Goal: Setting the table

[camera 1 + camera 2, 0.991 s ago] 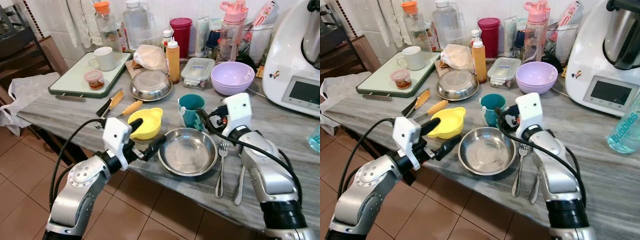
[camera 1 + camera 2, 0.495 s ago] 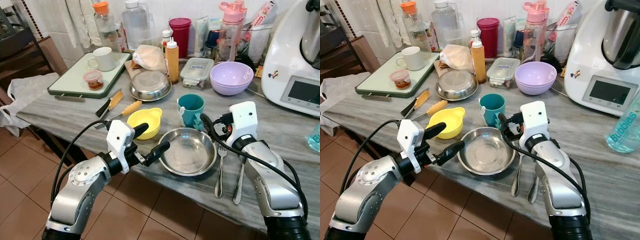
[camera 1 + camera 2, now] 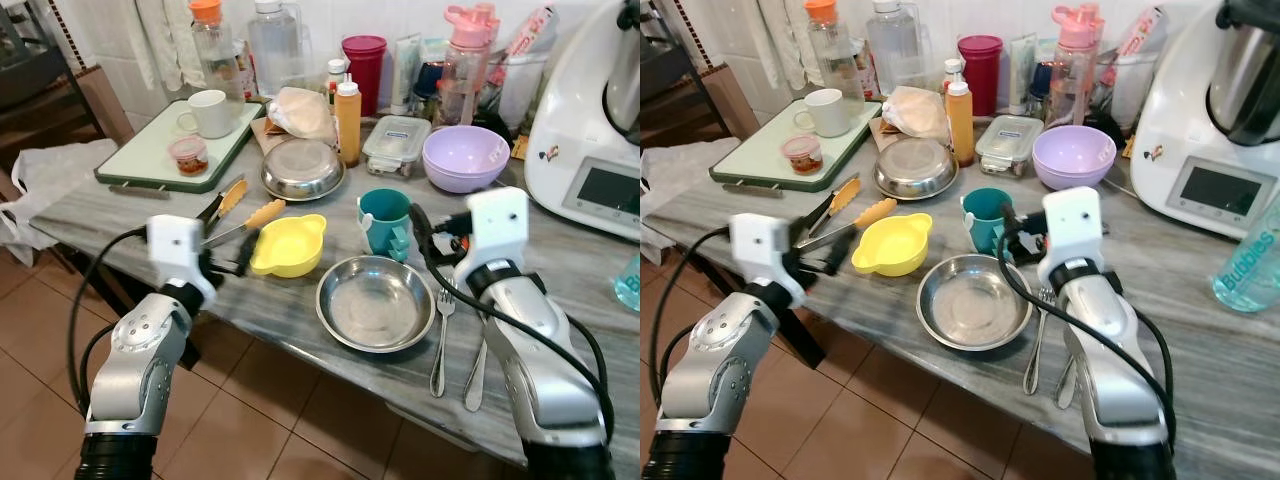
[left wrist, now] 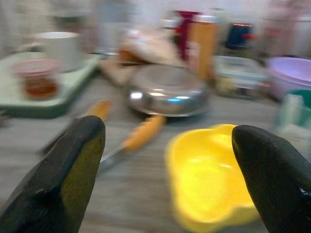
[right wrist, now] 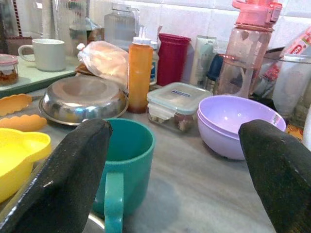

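Note:
A shallow steel bowl sits near the table's front edge, with a fork and a spoon lying to its right. Behind it stand a teal cup and a yellow bowl. My left gripper hovers open just left of the yellow bowl; in the left wrist view the yellow bowl lies ahead between the fingers. My right gripper is open just right of the teal cup, holding nothing.
Orange-handled utensils lie behind the left gripper. A green tray with a white mug, an upturned steel bowl, a purple bowl, bottles and a lidded box fill the back. A white kitchen machine stands at right.
My left arm has swung left, away from the steel bowl's rim, to the left of the yellow bowl. My right gripper has risen slightly.

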### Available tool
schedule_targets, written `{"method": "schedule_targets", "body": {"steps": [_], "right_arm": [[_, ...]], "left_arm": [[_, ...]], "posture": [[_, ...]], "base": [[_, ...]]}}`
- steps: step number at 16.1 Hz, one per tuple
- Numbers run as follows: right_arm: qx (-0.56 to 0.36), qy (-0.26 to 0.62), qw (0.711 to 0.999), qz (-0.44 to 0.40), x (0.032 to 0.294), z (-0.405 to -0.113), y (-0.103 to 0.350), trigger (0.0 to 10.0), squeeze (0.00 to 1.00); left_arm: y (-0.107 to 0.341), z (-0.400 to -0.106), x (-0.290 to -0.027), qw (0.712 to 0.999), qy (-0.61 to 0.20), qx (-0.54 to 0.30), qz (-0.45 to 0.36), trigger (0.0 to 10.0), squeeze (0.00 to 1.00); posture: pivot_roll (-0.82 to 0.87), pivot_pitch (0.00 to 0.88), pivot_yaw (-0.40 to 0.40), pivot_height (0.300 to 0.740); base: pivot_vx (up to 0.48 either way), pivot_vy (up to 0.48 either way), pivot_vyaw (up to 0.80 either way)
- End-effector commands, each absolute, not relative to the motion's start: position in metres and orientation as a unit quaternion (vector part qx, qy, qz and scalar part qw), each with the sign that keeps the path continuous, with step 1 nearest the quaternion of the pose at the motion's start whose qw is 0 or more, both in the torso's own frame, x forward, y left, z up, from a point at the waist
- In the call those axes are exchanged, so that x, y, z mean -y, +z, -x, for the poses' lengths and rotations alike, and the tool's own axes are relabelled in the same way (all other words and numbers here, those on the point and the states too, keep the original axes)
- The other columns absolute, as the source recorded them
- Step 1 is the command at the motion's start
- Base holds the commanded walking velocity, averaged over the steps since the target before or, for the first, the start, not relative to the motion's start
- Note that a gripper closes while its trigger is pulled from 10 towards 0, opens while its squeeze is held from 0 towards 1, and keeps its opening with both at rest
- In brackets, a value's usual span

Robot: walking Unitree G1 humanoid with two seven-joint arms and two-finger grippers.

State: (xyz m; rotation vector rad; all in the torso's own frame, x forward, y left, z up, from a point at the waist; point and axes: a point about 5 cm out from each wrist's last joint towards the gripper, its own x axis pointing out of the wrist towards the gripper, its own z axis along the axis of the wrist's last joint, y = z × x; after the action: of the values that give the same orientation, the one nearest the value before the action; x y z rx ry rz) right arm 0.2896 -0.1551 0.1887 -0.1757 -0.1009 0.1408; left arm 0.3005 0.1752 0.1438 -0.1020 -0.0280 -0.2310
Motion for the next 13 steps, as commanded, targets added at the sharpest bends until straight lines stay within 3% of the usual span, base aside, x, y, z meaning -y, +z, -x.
{"method": "schedule_targets", "body": {"steps": [1, 2, 3, 4, 5, 13], "right_arm": [[0.066, 0.072, 0.991, 0.088, 0.153, -0.286, 0.194, 10.0, 1.00], [0.078, 0.077, 0.989, 0.096, 0.151, -0.285, 0.197, 10.0, 1.00], [0.092, 0.084, 0.986, 0.107, 0.146, -0.285, 0.203, 10.0, 0.35], [0.097, 0.086, 0.985, 0.110, 0.144, -0.285, 0.205, 10.0, 0.06], [0.097, 0.089, 0.985, 0.108, 0.142, -0.286, 0.205, 10.0, 0.00], [0.089, 0.107, 0.985, 0.104, 0.132, -0.287, 0.199, 10.0, 0.00]], "left_arm": [[0.138, -0.298, -0.185, 0.997, -0.071, 0.011, 0.039, 10.0, 0.00], [0.134, -0.295, -0.186, 0.998, -0.058, 0.009, 0.036, 10.0, 0.00], [0.132, -0.292, -0.182, 0.997, -0.062, 0.005, 0.044, 10.0, 0.00], [0.131, -0.291, -0.179, 0.997, -0.063, 0.005, 0.043, 10.0, 0.00], [0.132, -0.292, -0.177, 0.997, -0.061, 0.006, 0.041, 10.0, 0.00], [0.138, -0.299, -0.178, 0.998, -0.049, 0.015, 0.034, 10.0, 0.00]], "posture": [[-0.08, 0.000, 0.054, 0.740], [-0.08, 0.000, 0.052, 0.740], [-0.07, 0.000, 0.048, 0.740], [-0.07, 0.000, 0.046, 0.740], [-0.07, 0.000, 0.046, 0.740], [-0.06, 0.000, 0.049, 0.740]], "base": [[0.000, 0.000, 0.00], [0.000, 0.000, 0.00], [0.000, 0.000, 0.52], [0.000, 0.000, 0.80], [0.000, 0.000, 0.80], [0.000, 0.000, 0.80]]}}
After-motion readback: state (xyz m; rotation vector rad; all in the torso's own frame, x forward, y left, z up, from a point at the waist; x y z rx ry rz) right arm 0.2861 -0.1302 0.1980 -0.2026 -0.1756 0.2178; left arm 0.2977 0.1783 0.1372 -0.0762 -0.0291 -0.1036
